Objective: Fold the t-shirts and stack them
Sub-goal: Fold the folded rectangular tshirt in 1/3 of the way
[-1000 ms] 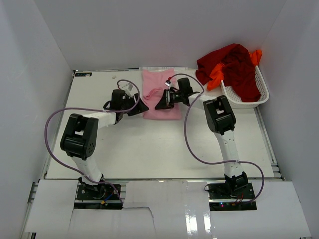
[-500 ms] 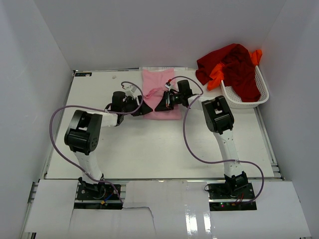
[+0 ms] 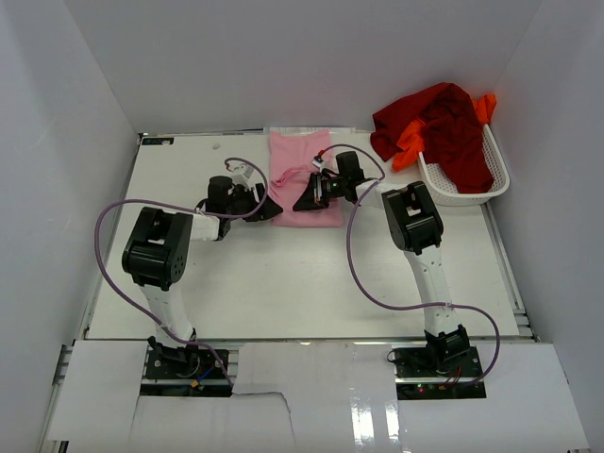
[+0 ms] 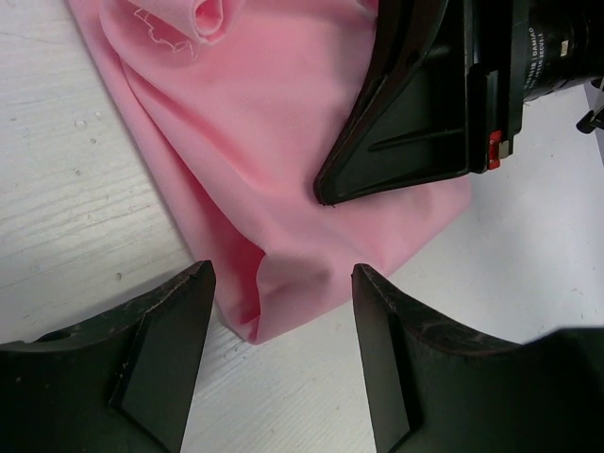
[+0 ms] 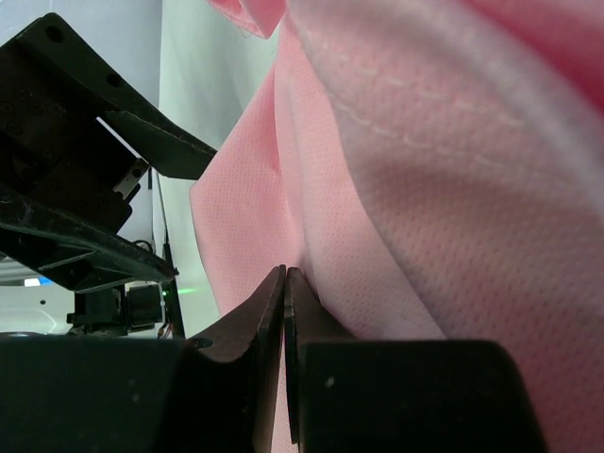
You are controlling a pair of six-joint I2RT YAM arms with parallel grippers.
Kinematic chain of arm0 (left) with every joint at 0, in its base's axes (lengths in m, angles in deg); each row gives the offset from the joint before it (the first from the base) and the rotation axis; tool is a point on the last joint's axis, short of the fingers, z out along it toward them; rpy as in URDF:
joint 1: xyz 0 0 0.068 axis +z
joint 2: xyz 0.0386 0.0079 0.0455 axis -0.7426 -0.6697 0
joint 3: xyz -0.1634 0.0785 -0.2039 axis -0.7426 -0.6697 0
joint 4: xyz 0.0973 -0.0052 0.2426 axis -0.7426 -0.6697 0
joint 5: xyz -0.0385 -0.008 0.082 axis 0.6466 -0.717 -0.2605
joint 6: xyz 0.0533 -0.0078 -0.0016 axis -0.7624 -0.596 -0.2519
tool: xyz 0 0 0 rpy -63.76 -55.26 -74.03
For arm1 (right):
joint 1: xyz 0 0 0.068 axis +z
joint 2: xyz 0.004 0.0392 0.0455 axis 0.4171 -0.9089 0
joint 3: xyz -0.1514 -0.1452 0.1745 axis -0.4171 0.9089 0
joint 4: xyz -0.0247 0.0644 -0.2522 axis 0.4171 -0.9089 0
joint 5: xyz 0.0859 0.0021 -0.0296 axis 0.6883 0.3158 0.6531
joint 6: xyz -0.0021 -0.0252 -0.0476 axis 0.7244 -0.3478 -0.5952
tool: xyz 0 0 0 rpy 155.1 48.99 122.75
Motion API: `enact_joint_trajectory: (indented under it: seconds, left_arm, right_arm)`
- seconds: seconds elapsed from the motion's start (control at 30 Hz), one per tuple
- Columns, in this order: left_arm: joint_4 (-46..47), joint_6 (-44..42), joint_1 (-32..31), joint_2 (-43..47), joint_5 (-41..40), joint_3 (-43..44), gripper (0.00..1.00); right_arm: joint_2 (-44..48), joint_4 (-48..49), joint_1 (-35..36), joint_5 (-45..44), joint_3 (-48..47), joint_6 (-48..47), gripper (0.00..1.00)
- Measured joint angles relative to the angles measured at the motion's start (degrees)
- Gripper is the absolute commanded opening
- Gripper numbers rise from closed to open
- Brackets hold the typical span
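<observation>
Edging downward, left pincer (image 4: 276, 283) now straddles pink t-shirt (image 4: 274, 123) corner, lower centre of frame, jaws wide, empty; right pincer (image 5: 285, 283) shut, tip on cloth. Corner grasp likely next.

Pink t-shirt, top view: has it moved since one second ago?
No. The pink t-shirt lies in the same place as before, its top edge still at the far edge of the table.

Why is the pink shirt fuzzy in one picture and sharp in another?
Right wrist view: the pink t-shirt is very close to the lens, so the top right blurs while the weave shows lower down. Left wrist view: cloth and open left gripper are sharp. Top view: even light, glare on the white panel in front.
</observation>
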Motion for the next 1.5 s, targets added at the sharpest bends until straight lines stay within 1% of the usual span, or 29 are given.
enact_joint_trajectory:
  seconds: [0.17,0.43,0.5,0.57,0.6,0.67,0.7,0.77,0.9,1.1,1.3,1.47,1.5]
  left_arm:
    - [0.9,0.0,0.0,-0.7,1.8,0.4,0.69]
    - [2.7,0.8,0.0,-5.4,7.0,2.6,0.69]
    - [3.3,1.1,0.0,-5.7,7.5,2.6,0.65]
    - [3.8,1.4,0.1,-6.1,8.2,2.6,0.60]
    - [3.9,1.7,0.1,-6.2,8.5,2.6,0.52]
    - [4.0,2.1,0.2,-6.3,9.2,2.6,0.43]
    - [4.0,2.4,0.2,-6.5,9.6,2.6,0.32]
    - [4.0,3.1,0.2,-6.7,10.3,2.6,0.28]
    - [4.2,3.6,0.2,-6.6,10.7,1.8,0.28]
    - [2.8,4.1,0.2,-4.4,10.7,-1.0,0.32]
    - [0.2,3.5,0.2,-0.5,10.1,-2.3,0.41]
    - [-4.0,2.1,0.2,0.3,7.5,-2.2,0.39]
    - [-5.3,1.9,0.2,0.3,6.7,-2.1,0.35]
  right_arm:
    - [0.0,0.0,0.0,0.0,0.0,0.0,0.08]
    - [-0.1,0.1,0.0,0.5,0.1,-0.1,0.08]
    - [-0.1,0.2,0.0,0.5,0.1,-0.2,0.08]
    - [-0.1,0.3,0.0,0.5,0.2,-0.2,0.08]
    - [-0.1,0.3,0.0,0.6,0.2,-0.2,0.08]
    - [-0.1,0.3,0.0,0.6,0.2,-0.2,0.08]
    - [-0.1,0.3,0.0,0.6,0.2,-0.2,0.08]
    - [-0.1,0.3,0.0,0.6,0.2,-0.3,0.08]
    - [-0.1,0.3,-0.1,0.6,0.2,-0.4,0.08]
    - [-0.3,-0.2,-0.2,0.6,-0.3,-0.4,0.08]
    - [-1.1,-0.6,-0.3,0.9,-1.6,-0.4,0.08]
    - [-1.1,-0.6,-0.3,0.9,-1.6,-0.5,0.08]
    - [-1.1,-0.7,-0.3,0.9,-1.6,-0.5,0.08]
